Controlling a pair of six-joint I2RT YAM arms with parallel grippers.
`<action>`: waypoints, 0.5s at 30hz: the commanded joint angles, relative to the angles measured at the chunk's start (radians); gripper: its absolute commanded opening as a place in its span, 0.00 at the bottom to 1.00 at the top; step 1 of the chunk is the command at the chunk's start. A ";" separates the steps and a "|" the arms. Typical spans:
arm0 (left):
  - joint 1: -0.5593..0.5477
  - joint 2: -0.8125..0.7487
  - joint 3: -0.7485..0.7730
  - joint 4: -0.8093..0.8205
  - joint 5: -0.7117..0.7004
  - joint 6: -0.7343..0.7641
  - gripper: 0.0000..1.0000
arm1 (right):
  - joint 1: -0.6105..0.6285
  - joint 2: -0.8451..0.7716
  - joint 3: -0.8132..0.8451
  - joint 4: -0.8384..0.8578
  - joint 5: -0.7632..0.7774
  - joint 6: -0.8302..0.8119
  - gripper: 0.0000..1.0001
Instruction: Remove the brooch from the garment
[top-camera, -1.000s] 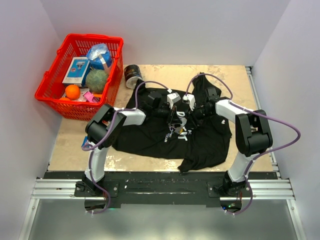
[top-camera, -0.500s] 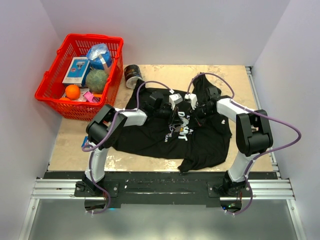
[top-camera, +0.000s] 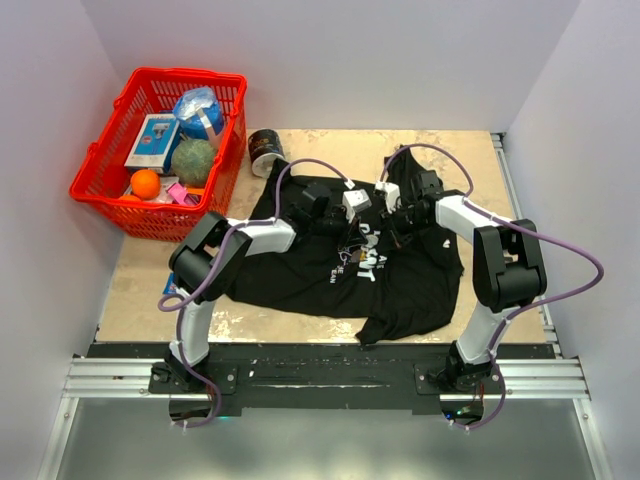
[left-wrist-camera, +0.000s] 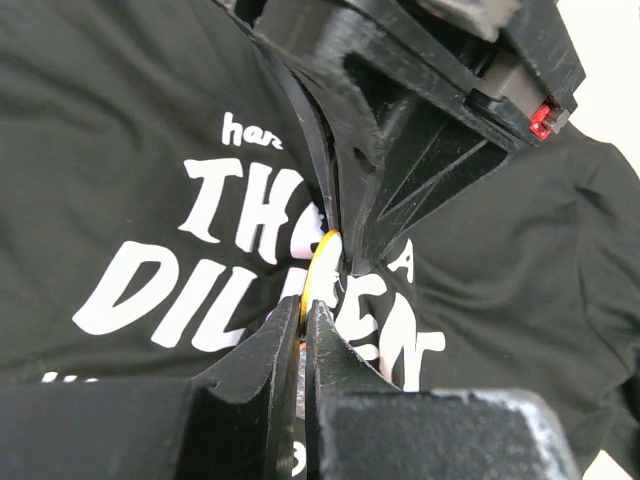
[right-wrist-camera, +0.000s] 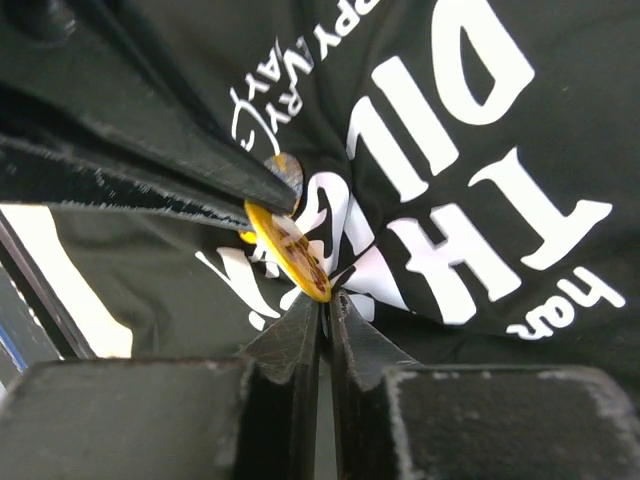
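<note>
The garment (top-camera: 400, 285) is a black T-shirt with white lettering, spread on the table. The brooch, a yellow disc, shows in the right wrist view (right-wrist-camera: 288, 250) and edge-on in the left wrist view (left-wrist-camera: 318, 265). It is partly hidden in the top view. My left gripper (top-camera: 355, 218) (left-wrist-camera: 303, 305) is shut on the brooch's edge. My right gripper (top-camera: 388, 220) (right-wrist-camera: 325, 297) faces it, shut on a pinch of the garment's printed cloth (right-wrist-camera: 400, 270) right below the brooch. The cloth is pulled up into a peak between the two grippers.
A red basket (top-camera: 100, 190) with a ball, an orange and boxes stands at the far left. A dark can (top-camera: 265, 150) lies beside it at the back. Side walls close in on both sides. Purple cables loop over both arms.
Both grippers have hardly moved, staying together over the chest print. The cloth between them has bunched and hides more of the lettering.
</note>
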 joint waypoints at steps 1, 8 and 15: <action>-0.046 -0.061 0.025 0.037 -0.020 0.044 0.00 | 0.032 0.005 0.007 0.127 -0.124 0.141 0.11; -0.048 -0.085 -0.001 0.050 -0.045 0.033 0.00 | 0.032 0.016 0.019 0.123 -0.060 0.152 0.33; -0.048 -0.116 -0.018 0.034 -0.140 0.110 0.00 | 0.028 0.017 0.019 0.074 -0.058 0.118 0.41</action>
